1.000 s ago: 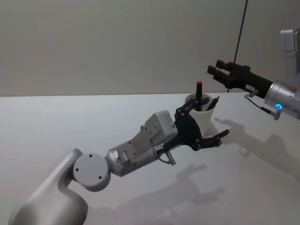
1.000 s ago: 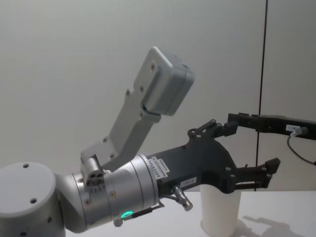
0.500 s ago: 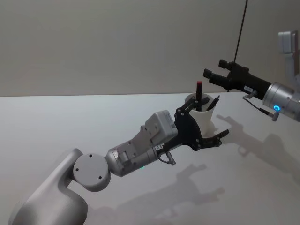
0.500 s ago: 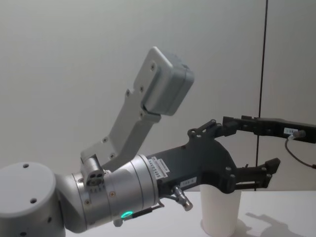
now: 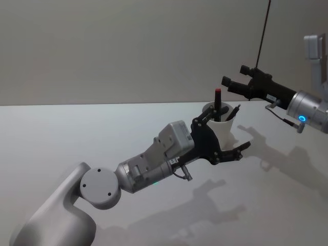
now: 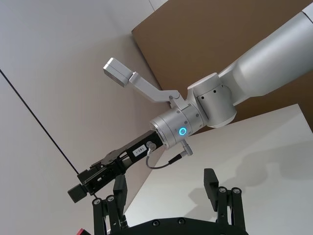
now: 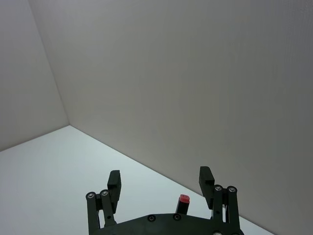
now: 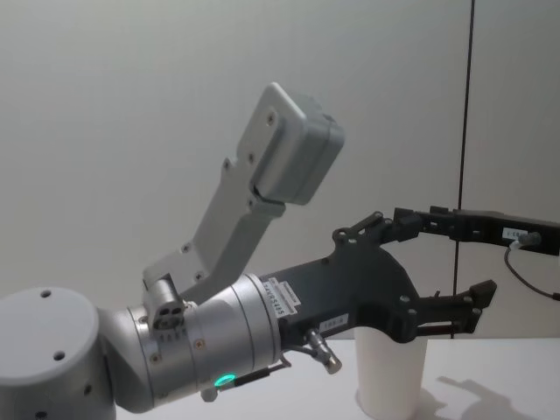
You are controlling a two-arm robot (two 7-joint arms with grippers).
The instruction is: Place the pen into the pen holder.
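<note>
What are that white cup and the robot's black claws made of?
The pen holder looks like matte white paper or thin card: plain, dull, with a rolled rim. The pen in it seems black plastic with a red cap. The left gripper, open in front of the cup, and the right gripper, open above it, look like matte black metal or hard plastic, bolted at the joints.

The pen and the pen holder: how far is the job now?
Done: the pen, red-tipped, stands inside the pen holder. In hand: nothing; the left gripper is in front of the cup, jaws open, and the right gripper hangs open above. Left: only drawing both arms back.
</note>
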